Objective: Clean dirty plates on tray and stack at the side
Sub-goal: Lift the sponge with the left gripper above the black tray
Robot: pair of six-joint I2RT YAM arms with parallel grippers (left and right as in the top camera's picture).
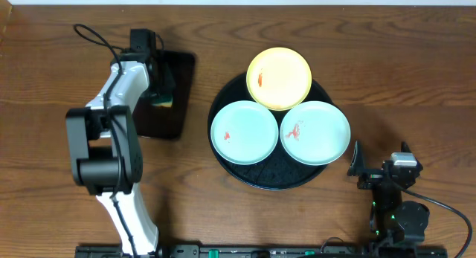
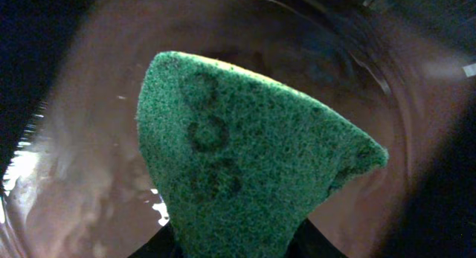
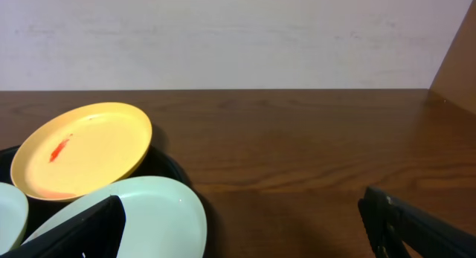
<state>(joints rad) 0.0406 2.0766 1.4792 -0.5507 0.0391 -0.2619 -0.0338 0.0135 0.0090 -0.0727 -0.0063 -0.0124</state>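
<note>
The left arm (image 1: 111, 139) has white shells between bulky black joint housings and a thin black looping cable (image 1: 93, 35). The smaller right arm (image 1: 398, 213) is black, pale-capped; its right gripper (image 3: 239, 213) has black fingers.

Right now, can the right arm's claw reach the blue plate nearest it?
Probably yes. The right claw is open and sits just beside the tray, with nothing standing between it and that blue plate.
</note>
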